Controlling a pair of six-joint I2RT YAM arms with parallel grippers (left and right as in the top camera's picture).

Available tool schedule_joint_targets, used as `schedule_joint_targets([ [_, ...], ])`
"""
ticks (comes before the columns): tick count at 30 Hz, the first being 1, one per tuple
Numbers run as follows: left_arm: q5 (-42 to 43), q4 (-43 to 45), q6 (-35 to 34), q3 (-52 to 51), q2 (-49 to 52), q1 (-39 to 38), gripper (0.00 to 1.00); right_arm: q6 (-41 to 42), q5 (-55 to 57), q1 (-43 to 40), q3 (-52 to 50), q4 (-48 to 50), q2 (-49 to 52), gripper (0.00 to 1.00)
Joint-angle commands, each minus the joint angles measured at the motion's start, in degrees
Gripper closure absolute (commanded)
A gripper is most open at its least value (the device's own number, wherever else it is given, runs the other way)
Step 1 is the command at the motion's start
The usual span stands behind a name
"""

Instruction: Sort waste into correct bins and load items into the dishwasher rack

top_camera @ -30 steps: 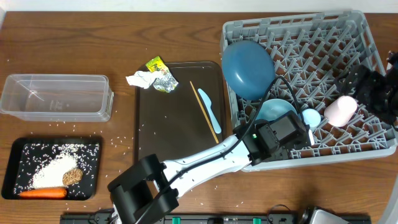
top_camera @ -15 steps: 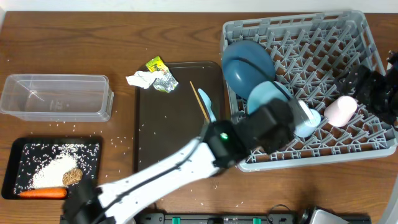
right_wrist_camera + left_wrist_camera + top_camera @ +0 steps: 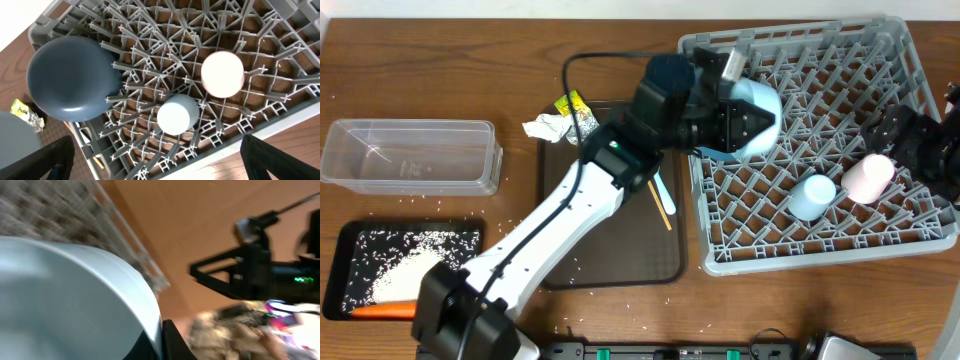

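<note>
Overhead view: left hand (image 3: pixel 738 110) pinches the light-blue bowl (image 3: pixel 763 103) over the dishwasher rack (image 3: pixel 800 30); right hand (image 3: pixel 157 152) hangs spread wide, empty.

The left wrist view is smeared throughout: the bowl (image 3: pixel 70 295) runs off its left and bottom edges, the rack (image 3: pixel 45 205) behind is a grey blur, and both dark fingers (image 3: pixel 175 342) of the left pincer (image 3: pixel 738 112) show. From overhead the left arm (image 3: pixel 570 215) covers nearly all of the blue plate (image 3: pixel 70 80), parts of the spoon (image 3: pixel 660 185) and chopstick (image 3: pixel 665 212), and the right end of the carrot (image 3: pixel 375 311). The right pincer (image 3: pixel 157 142) runs off the bottom corners of its wrist view, and from overhead its jaws are too dark to read.
</note>
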Motion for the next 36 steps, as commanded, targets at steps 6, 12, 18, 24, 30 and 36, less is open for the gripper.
schedule_joint_targets([
  [6,9.49,0.96,-8.68,-5.62,0.85,-1.66,0.94,-0.74,0.48,-0.37,0.15,-0.37,-0.15,0.01],
  [12,10.45,29.9,-21.62,-17.05,0.83,-3.34,0.94,-0.72,0.48,-0.37,0.15,-0.46,-0.15,0.01],
  [18,2.03,60.92,-38.51,-32.65,0.85,-1.42,0.94,-0.72,0.48,-0.37,0.15,-0.63,-0.15,0.01],
  [24,-2.84,62.38,-41.55,-38.88,0.85,-0.31,0.94,-0.72,0.46,-0.37,0.15,-1.07,-0.15,0.01],
  [30,-6.25,62.38,-41.64,-38.88,1.18,-0.42,0.94,-0.72,0.48,-0.37,0.15,-1.92,-0.15,0.01],
  [36,-8.39,63.63,-42.14,-38.86,3.82,-1.31,0.94,-0.72,0.48,-0.37,0.15,-1.92,-0.15,0.01],
])
